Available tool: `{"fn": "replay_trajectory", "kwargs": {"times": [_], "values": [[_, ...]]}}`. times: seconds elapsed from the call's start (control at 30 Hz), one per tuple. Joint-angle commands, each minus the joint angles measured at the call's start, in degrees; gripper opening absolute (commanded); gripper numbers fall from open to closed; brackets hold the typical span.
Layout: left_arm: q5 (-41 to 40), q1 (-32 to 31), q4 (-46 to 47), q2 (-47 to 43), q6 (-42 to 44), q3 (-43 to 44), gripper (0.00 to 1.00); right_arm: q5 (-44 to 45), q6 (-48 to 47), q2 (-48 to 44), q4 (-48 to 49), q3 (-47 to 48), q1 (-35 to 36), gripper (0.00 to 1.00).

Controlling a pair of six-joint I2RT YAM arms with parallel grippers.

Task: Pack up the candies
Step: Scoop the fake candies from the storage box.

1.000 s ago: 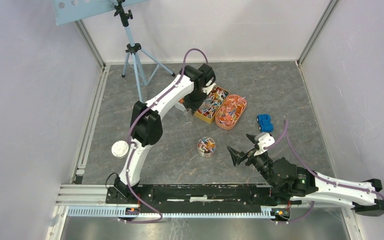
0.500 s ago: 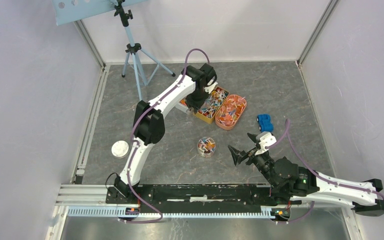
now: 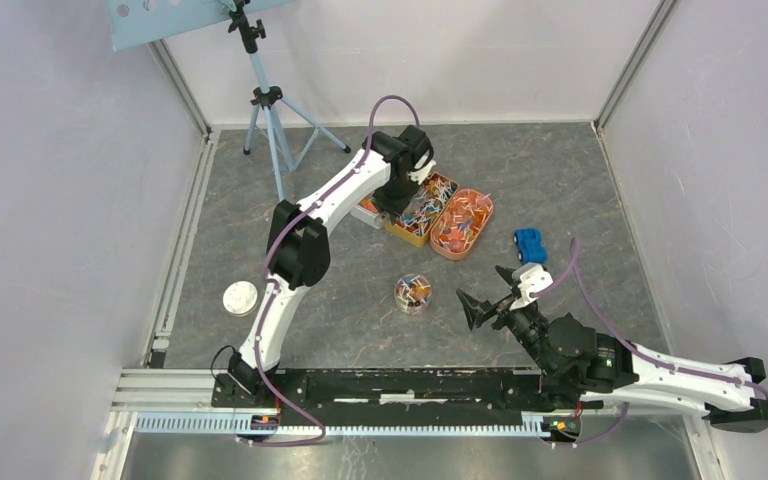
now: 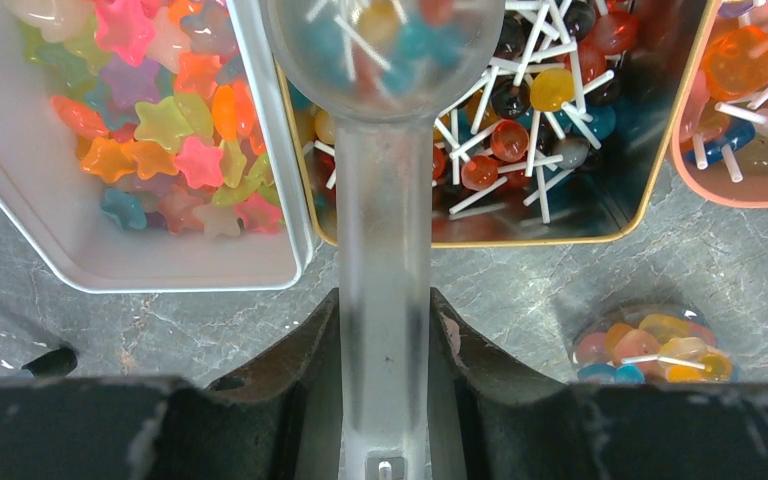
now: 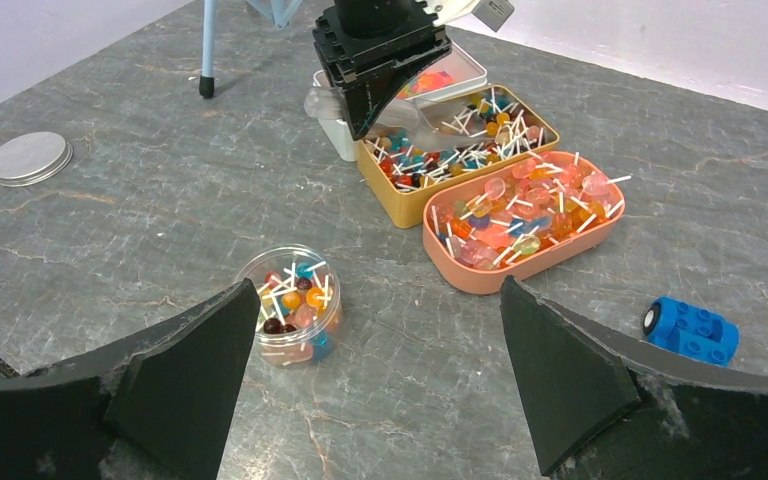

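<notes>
My left gripper [image 3: 406, 196] [image 4: 384, 310] is shut on the handle of a translucent scoop [image 4: 384, 200]. The scoop's bowl [image 4: 384, 45] hangs over the yellow tray [image 3: 410, 237] [image 4: 520, 240] of small stick candies [image 4: 520, 130], with coloured candies showing in it. An orange oval tray [image 3: 450, 251] [image 5: 500, 282] of pink and orange candies [image 5: 530, 215] lies to the right. A clear round jar [image 3: 413, 293] [image 5: 290, 305] partly filled with candies stands on the table. My right gripper [image 3: 488, 292] [image 5: 380, 370] is open and empty, low, just right of the jar.
A white tin [image 4: 160, 275] [image 5: 335, 140] of star-shaped sweets sits left of the yellow tray. A round lid [image 3: 240, 297] [image 5: 28, 158] lies at the left. A blue toy car [image 3: 530, 245] [image 5: 690, 328] is right of the trays. A tripod [image 3: 270, 110] stands at the back left.
My left gripper with the scoop has shifted slightly to the right over the yellow tray. The right arm has barely moved.
</notes>
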Motion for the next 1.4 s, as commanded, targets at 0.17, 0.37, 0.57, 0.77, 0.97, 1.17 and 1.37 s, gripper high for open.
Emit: {"fn": "replay_trajectory", "kwargs": {"times": [0.17,0.37,0.57,0.77,0.97,1.17,1.37], "values": [[0.56,0.4,7.58,-0.77,2.16,-1.29,0.02,1.67,-0.1,-0.48,0.85,1.48,0.24,0.98],[0.03,0.49,8.48,-1.04,2.28,-2.31,0.02,1.88,-0.1,-0.39,0.83,1.39,0.27,0.98],[0.72,0.49,12.13,-3.39,2.72,-7.05,0.02,1.83,-0.2,-0.14,1.29,1.18,0.26,0.98],[0.02,0.53,14.64,-6.02,3.72,-11.23,0.02,2.12,-0.24,-0.01,1.22,1.13,0.28,0.98],[0.15,0.5,15.08,-6.87,4.25,-12.91,0.02,2.08,-0.13,0.05,1.3,1.07,0.28,0.98],[-0.35,0.48,16.6,-9.99,4.94,-17.2,0.02,2.35,-0.33,0.13,1.47,1.14,0.27,0.98],[-0.1,0.5,20.16,-14.15,5.71,-22.85,0.02,2.5,-0.43,0.31,1.72,0.9,0.28,0.98]]}}
